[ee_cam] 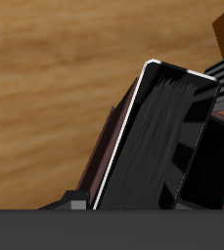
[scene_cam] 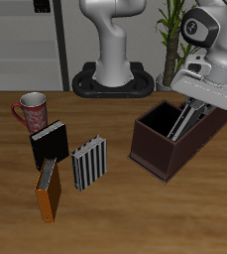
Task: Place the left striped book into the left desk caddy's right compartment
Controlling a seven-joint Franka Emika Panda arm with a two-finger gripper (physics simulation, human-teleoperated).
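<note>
Over the left desk caddy [scene_cam: 172, 139], in the exterior view, the arm reaches down from above with its pincer [scene_cam: 194, 105] tilted over the box. It grips the left striped book [scene_cam: 184, 119], which leans slanted into the left compartment, partly inside. No writing can be read on anything. On the wooden surface [scene_cam: 135, 213] stand a second striped book [scene_cam: 89, 164], a black book [scene_cam: 50, 145], an orange book [scene_cam: 49, 192] and a red mug [scene_cam: 31, 109].

In the wrist view, the left striped book [ee_cam: 162, 137] fills the centre-right of the frame, clenched by the pincer, tilted above the caddy's dark wall [ee_cam: 109, 146]; its cover shows blurred dark stripes.
</note>
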